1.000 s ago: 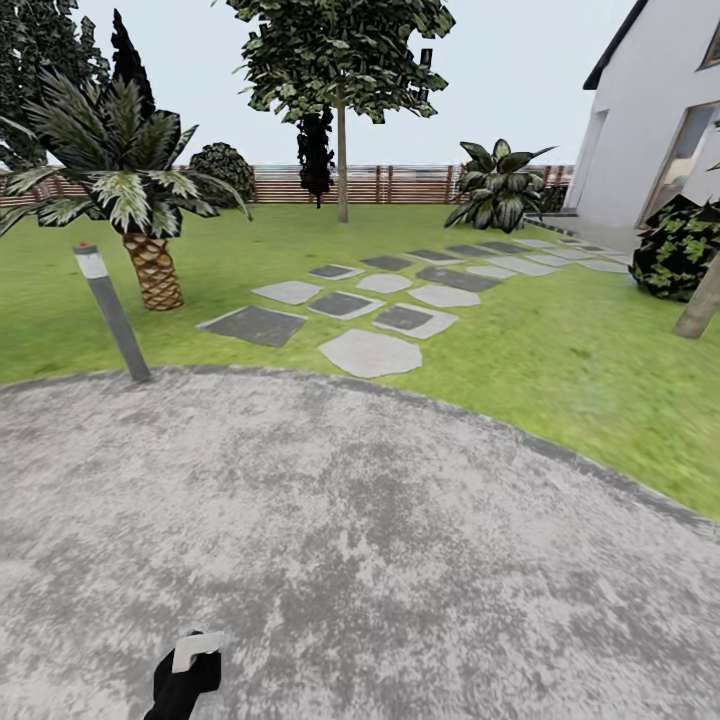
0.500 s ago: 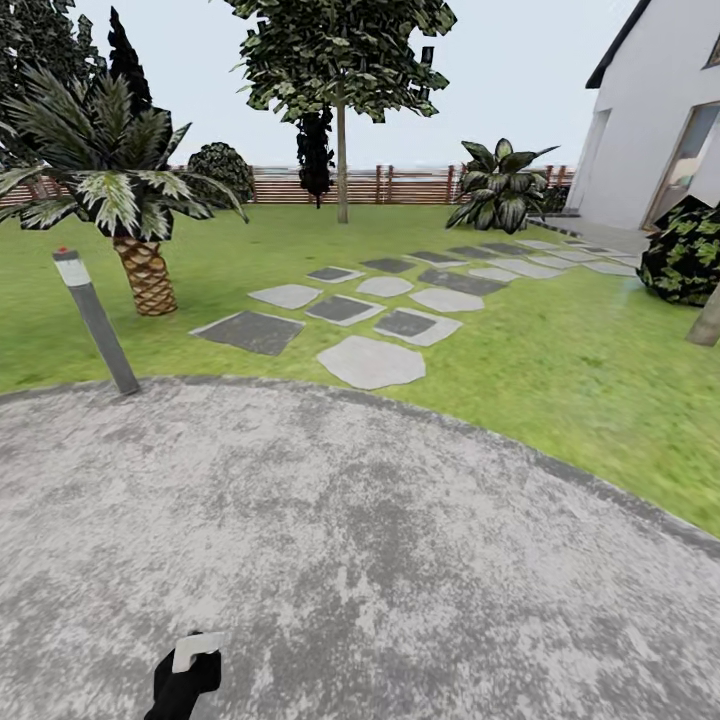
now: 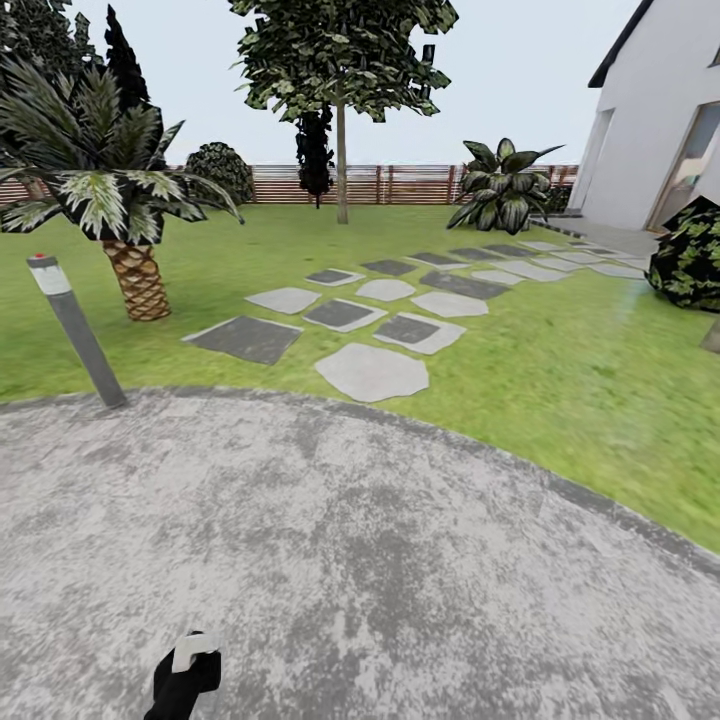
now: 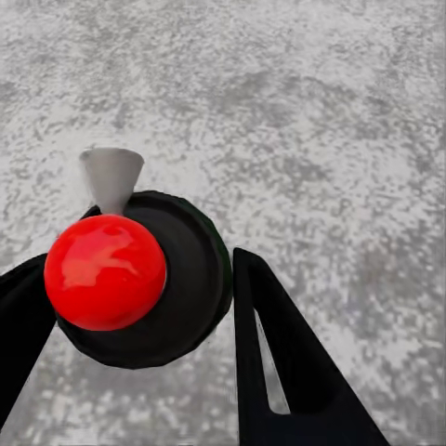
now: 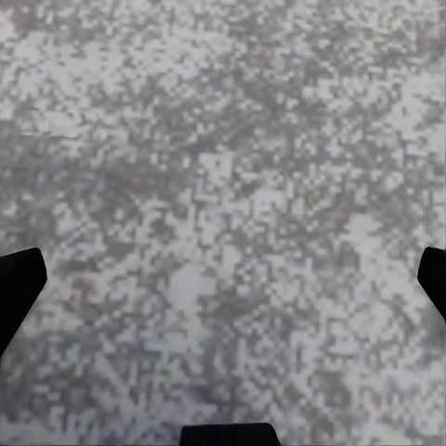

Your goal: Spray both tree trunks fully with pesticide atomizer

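View has moved forward since a second ago, post (image 3: 75, 330) sliding left; left jaws grasping atomizer (image 4: 139, 279), right jaws released over floor (image 5: 223, 214), so still seeking trunks.

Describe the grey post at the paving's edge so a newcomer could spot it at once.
Start at the palm-like plant on the lawn, at the head view's left. In front of it, where the floor meets grass, a slim grey post leans. No other thing there has its white band and red dot on top.
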